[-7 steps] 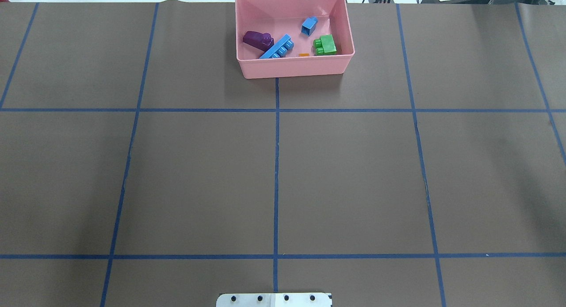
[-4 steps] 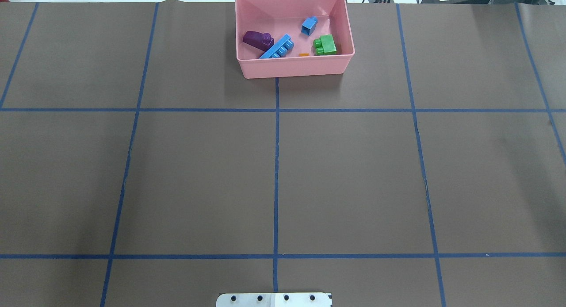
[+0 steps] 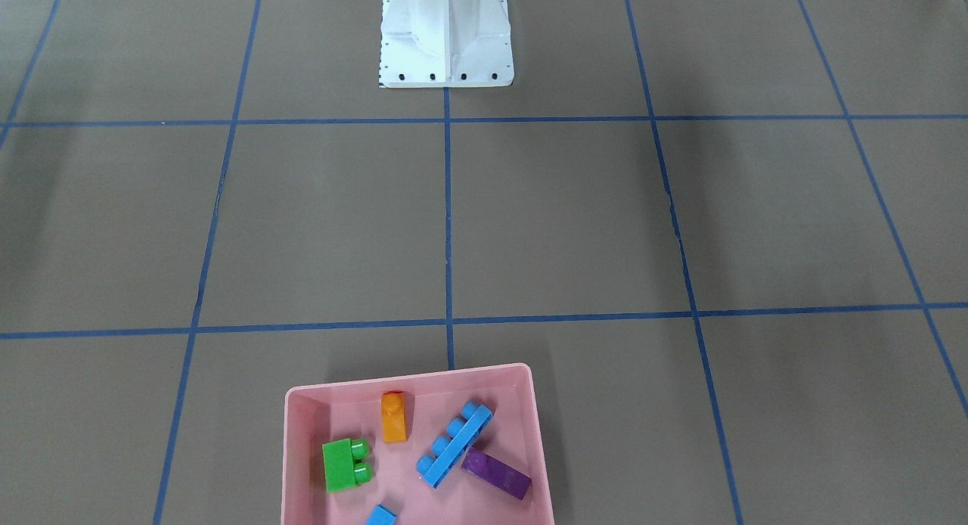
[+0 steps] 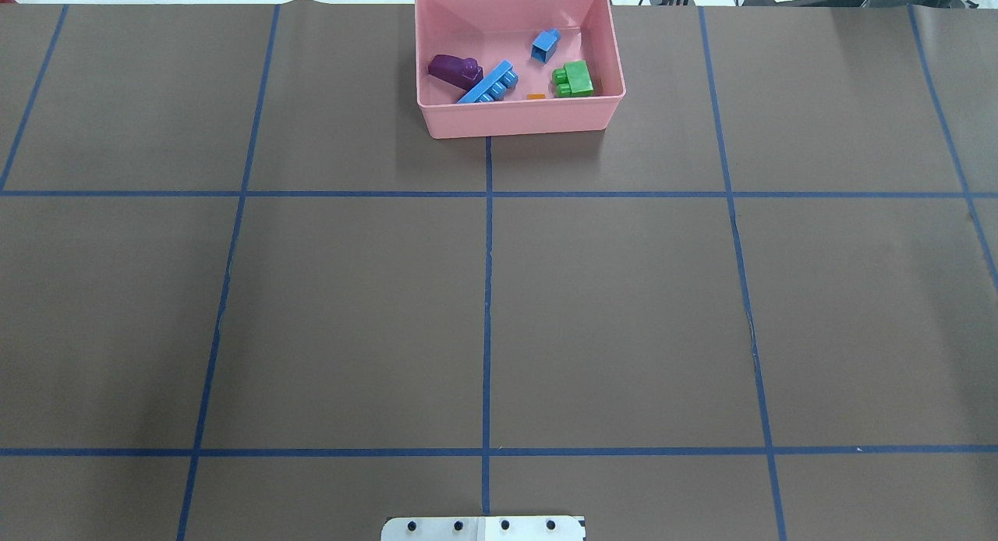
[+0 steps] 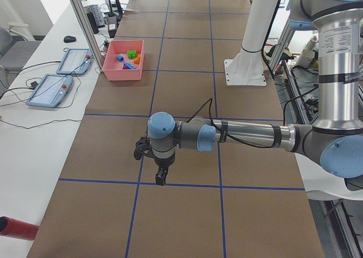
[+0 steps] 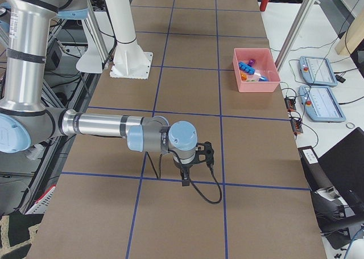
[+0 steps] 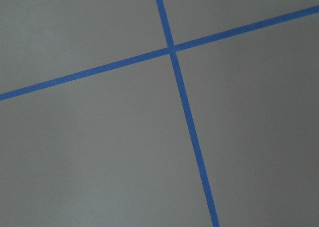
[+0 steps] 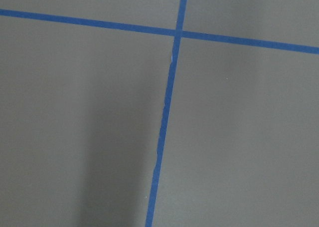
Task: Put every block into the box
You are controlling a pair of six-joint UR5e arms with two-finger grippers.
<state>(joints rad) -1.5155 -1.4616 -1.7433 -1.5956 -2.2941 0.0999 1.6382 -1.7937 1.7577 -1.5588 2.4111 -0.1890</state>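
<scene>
By my reading you are at the close of the job. The pink box [image 4: 518, 121] sits at 12 o'clock on the desk [image 4: 351, 315] in the overhead view, and all five blocks lie inside it. The purple block [image 4: 451, 68] is at 9 o'clock in the box, with the long blue block [image 4: 489, 83] slanting just beside it toward the centre. The small blue block [image 4: 545, 45] is at 1 o'clock and the green block [image 4: 575, 79] at 3 o'clock. The orange block [image 3: 394, 419] is at 6 o'clock, close to the wall nearest the robot. You can find no block outside the box in any view. The left pincer [image 5: 159, 170] and the right pincer [image 6: 185, 177] hang over bare desk, well apart from the box. Each shows only in a side view, so you cannot tell whether its fingers are apart or together. I judge the next move calls for no further pick, only a check for strays before you park the arms.
</scene>
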